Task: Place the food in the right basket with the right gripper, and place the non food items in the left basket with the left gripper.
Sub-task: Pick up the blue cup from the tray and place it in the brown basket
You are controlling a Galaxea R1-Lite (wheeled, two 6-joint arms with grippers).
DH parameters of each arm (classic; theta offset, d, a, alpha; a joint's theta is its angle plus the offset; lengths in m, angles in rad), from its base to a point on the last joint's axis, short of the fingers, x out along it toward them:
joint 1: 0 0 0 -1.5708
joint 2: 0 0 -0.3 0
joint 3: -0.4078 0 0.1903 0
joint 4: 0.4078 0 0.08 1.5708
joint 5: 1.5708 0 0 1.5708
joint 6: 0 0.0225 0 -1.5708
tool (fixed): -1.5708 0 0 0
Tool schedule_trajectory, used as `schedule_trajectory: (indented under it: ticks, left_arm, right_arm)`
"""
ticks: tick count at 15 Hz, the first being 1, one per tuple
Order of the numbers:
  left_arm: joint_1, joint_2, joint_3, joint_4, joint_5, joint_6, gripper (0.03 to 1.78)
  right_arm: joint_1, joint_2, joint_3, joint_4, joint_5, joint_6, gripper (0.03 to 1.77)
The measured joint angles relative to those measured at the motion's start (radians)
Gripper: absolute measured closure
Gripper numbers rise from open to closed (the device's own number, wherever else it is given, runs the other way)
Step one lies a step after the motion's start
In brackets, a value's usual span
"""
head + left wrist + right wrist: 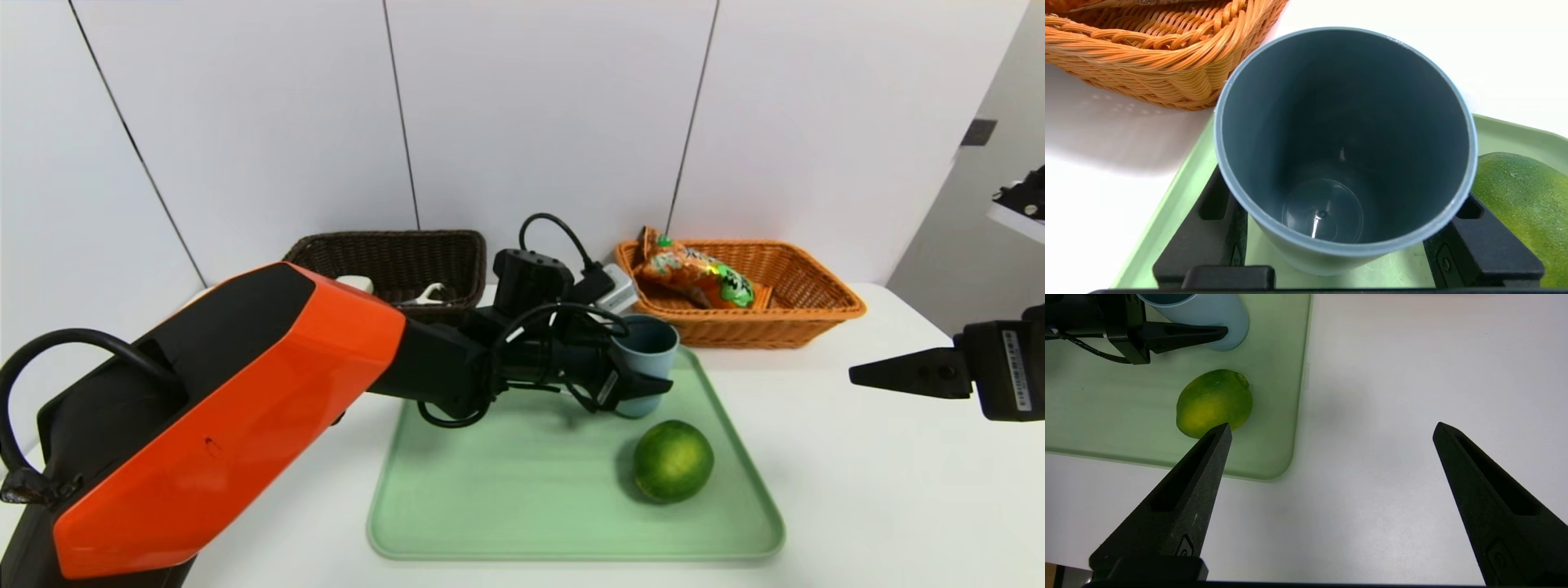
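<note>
Dark brown wicker forms the left basket [392, 263] at the far left, with the white soap-like block [356, 283] and the peeler [426, 293] lying inside. Right of it, the left gripper [641, 384] reaches over the green tray [457, 523], its fingers [1208, 237] clamped on either side of the upright blue-grey cup [1345, 139] at the tray's far edge. Nearer sits the green citrus fruit [673, 460], just beside the cup. Farther right, the orange right basket [784, 314] holds the snack bag [694, 278]. At the far right the right gripper [1331, 433] hovers spread wide above the white table [898, 490], holding nothing.
</note>
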State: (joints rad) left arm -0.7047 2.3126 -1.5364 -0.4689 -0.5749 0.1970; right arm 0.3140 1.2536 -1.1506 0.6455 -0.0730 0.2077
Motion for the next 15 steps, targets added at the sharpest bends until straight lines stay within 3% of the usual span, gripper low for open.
schedule_trajectory:
  ticks: [7,9,11,15]
  left_arm:
    - [0.015,-0.127,0.004,0.088,0.040,-0.024,0.69]
    - [0.024,-0.183,-0.021,0.152,0.094,-0.024,0.69]
    - [0.051,-0.226,-0.052,0.220,0.157,-0.026,0.69]
    - [0.139,-0.291,-0.087,0.273,0.169,-0.036,0.69]
  right_arm:
    - [0.000,-0.006,0.000,-0.001,0.001,0.000,0.10]
    - [0.000,-0.008,0.000,0.000,0.002,0.000,0.10]
    - [0.000,-0.008,0.000,-0.001,0.004,-0.001,0.10]
    - [0.000,-0.009,0.000,0.000,0.004,-0.003,0.10]
